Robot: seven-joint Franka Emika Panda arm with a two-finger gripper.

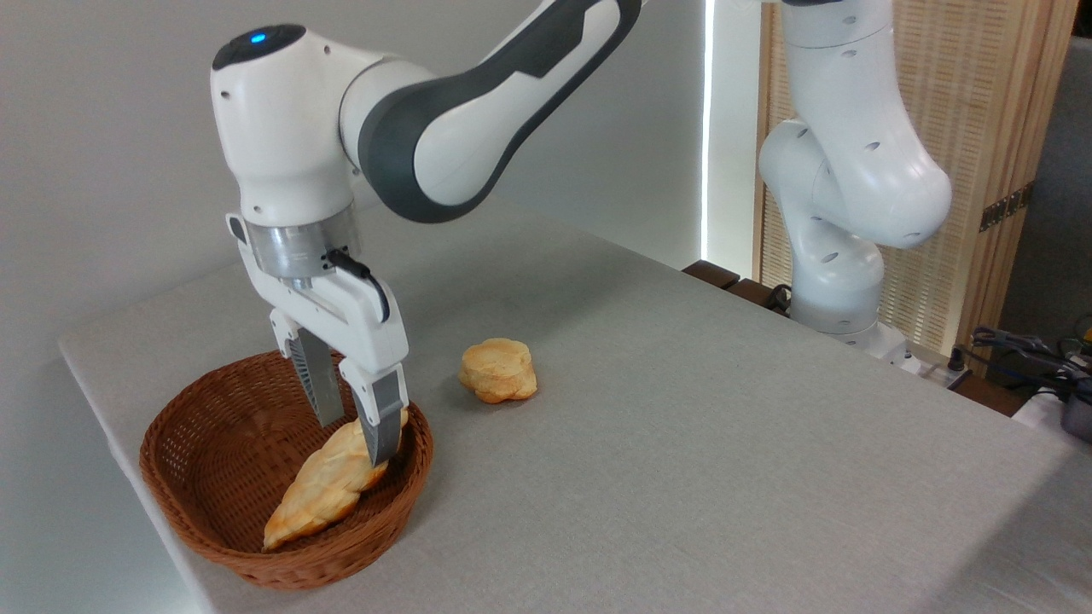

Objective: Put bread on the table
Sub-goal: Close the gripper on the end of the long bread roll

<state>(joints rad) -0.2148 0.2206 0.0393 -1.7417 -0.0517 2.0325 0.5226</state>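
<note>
Straddling the upper end of the bread point(328, 477), the gripper point(354, 439) hangs inside the basket point(213, 529), one finger on each side of the loaf with a gap between them; jaws spread, not yet clamped as far as the view shows (contact at the tips is hard to judge, the near finger covers part of the crust). Bread lies slantwise in the basket, lower pointed end near the front rim, upper end leaning toward the right wall. Basket sits at the near-left corner of the table point(682, 443), close to the left edge. Progress, as a judgement: early. Approach looks complete, grasp not made, and the lift, the carry over the rim and the set-down on the cloth are all left to do. Likely snag: a grip this near one end may let the long loaf droop or swing once raised. Count: one braided loaf, one small round bun point(499, 370) lying on the cloth just right of the basket and apart from it, one basket, two arms, with one gripper in view.
</note>
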